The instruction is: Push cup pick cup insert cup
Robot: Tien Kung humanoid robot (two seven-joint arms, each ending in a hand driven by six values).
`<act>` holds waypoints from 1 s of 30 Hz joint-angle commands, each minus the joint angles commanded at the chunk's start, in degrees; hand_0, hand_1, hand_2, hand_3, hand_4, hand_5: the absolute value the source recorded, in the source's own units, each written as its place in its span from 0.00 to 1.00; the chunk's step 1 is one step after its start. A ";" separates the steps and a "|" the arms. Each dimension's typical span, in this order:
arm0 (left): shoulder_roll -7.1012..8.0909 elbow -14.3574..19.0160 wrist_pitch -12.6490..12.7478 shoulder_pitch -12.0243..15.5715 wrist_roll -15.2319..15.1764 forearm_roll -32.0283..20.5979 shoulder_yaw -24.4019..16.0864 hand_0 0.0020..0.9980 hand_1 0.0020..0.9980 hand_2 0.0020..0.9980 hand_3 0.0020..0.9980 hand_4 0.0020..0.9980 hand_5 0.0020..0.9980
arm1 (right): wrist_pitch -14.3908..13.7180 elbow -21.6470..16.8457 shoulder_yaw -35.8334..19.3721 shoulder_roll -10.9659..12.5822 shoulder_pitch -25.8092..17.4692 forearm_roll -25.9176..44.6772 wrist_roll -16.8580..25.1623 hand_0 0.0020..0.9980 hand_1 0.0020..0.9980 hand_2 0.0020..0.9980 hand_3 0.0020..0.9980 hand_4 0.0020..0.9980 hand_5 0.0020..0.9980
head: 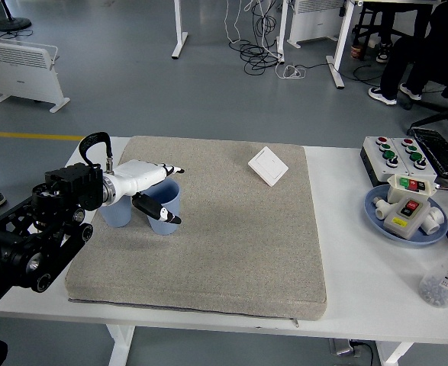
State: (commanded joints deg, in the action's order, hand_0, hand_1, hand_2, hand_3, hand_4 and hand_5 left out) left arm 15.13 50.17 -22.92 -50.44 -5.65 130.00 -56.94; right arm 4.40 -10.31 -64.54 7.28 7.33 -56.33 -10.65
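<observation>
Two light blue cups stand side by side on the grey mat (pixel 231 229) at its left side. The right cup (pixel 165 210) is upright with its mouth open; the left cup (pixel 117 214) is partly hidden behind my left hand. My left hand (pixel 159 191) is white with black fingertips. It is around the right cup, fingers over the far rim and thumb down the near side, with the cup still standing on the mat. My right arm is out of view.
A white switch plate (pixel 268 165) lies on the mat's far right. On the table at right are a button box (pixel 395 156), a blue dish (pixel 405 216) holding switches, and a small bottle (pixel 443 276). A person sits in the background at top right.
</observation>
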 joint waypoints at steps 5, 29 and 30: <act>-0.43 -0.96 -0.20 -0.29 0.29 0.00 0.42 0.58 0.72 0.87 0.95 0.86 0.33 | -0.01 0.00 0.02 0.05 0.05 -0.02 -0.03 0.78 0.69 0.69 0.57 0.13 0.47; -0.31 -0.76 2.01 1.36 -0.55 0.00 -0.23 0.40 0.60 0.71 0.53 0.66 0.15 | -0.03 0.00 -0.26 0.11 0.18 -0.17 -0.07 0.78 0.69 0.69 0.57 0.13 0.47; -0.25 -0.28 2.07 1.52 -0.65 0.00 -0.08 0.40 0.60 0.71 0.53 0.66 0.15 | -0.02 0.00 -0.29 0.11 0.19 -0.24 -0.08 0.78 0.69 0.69 0.57 0.13 0.47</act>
State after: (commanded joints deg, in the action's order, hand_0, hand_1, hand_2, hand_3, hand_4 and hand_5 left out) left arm 14.88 49.89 -20.85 -48.92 -6.30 130.00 -57.02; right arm 4.37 -10.31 -64.82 7.39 7.52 -56.57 -10.73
